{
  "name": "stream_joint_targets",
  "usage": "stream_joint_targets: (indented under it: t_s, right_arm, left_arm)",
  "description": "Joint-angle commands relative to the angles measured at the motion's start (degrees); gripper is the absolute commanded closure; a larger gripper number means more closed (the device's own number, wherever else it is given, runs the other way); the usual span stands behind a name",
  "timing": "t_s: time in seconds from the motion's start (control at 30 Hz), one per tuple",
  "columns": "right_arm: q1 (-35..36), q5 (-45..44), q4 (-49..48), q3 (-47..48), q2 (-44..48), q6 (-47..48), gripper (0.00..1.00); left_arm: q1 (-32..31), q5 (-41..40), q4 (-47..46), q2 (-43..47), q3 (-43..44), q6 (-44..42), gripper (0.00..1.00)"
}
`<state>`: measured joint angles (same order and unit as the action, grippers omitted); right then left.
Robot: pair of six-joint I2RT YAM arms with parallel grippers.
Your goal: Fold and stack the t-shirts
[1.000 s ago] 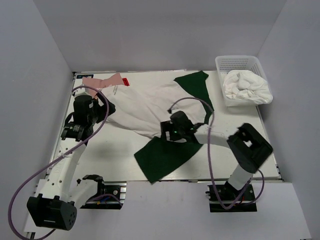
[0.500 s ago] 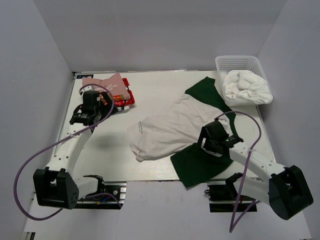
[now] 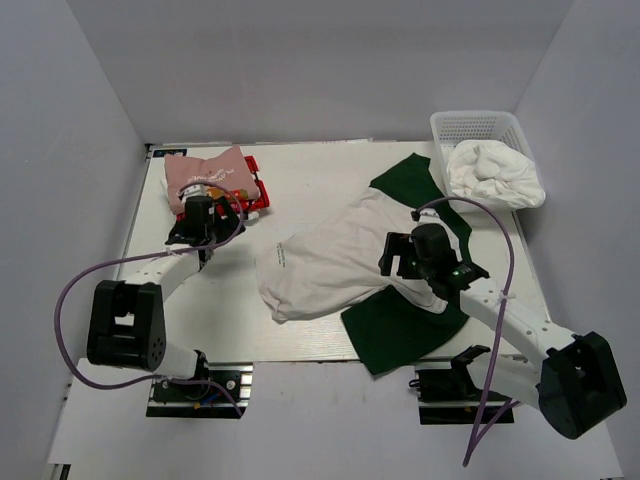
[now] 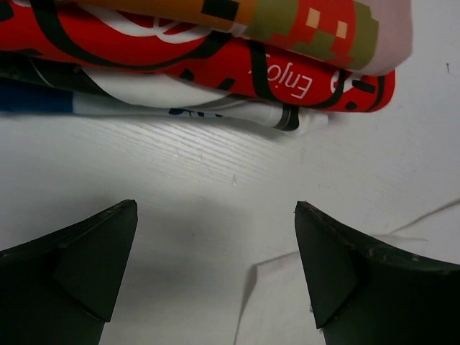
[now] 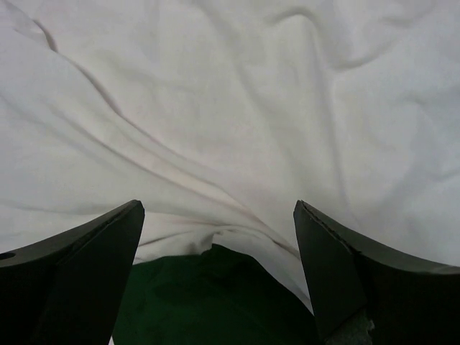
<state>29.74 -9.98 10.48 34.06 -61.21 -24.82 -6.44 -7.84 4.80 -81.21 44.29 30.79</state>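
While lying unfolded, off-white shirt point(image 3: 330, 262) rumpled, green sleeves point(image 3: 395, 328) splayed.

red shirt point(image 4: 194, 63): partial print "enjo"

I see the white tabletop point(image 3: 320, 190) carrying three lots. An off-white shirt with dark green sleeves point(image 3: 330, 255) lies rumpled and unfolded right of centre, one sleeve reaching the near edge. At far left sits a small stack of folded shirts point(image 3: 215, 180), pink over red over white, and a white mesh basket point(image 3: 478, 126) stands in the far right corner.
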Motion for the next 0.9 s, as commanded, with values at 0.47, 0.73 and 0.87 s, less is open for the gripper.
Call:
stream_joint_targets:
  t_s: [0.47, 0.73, 0.87]
  right_arm:
    - [-0.29, -6.45, -2.75, 8.56, -5.93, 2.23, 0.10]
    - [-0.21, -6.72, -1.60, 11.02, -9.45, 1.71, 0.10]
    - [-0.21, -6.99, -0.47, 12.68, -11.74, 1.53, 0.10]
  left_arm:
    - [5.38, -0.87, -11.57, -17.57, 6.59, -8.71, 0.00]
    - [10.74, -0.79, -9.54, -27.15, 15.47, -11.35, 0.00]
    - [13.46, 0.45, -9.54, -30.75, 20.46, -11.36, 0.00]
